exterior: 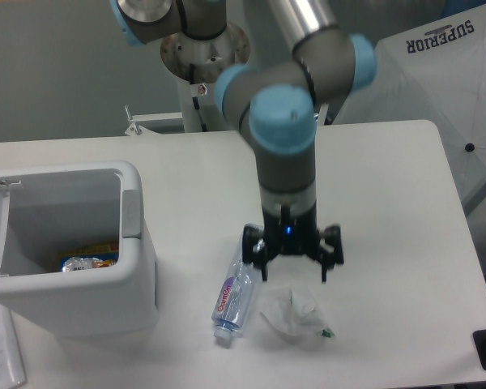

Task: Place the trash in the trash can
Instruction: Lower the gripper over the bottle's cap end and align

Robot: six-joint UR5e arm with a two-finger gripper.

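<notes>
A crushed clear plastic bottle (pixel 232 298) with a red-purple label and blue cap lies on the table, cap toward the front. To its right lies a crumpled translucent white wrapper (pixel 294 315) with a green bit. My gripper (pixel 292 274) hangs open well above the wrapper's far edge, its left finger beside the bottle's upper end, which it partly hides. Nothing is between the fingers. The white trash can (pixel 134 267) stands at the left with its lid swung open.
Inside the trash can lies a yellow-blue foil snack wrapper (pixel 87 259). A white sheet (pixel 2 352) lies at the front left corner. A white fabric with "SUPERIOR" printed on it (pixel 437 73) stands behind the table's right side.
</notes>
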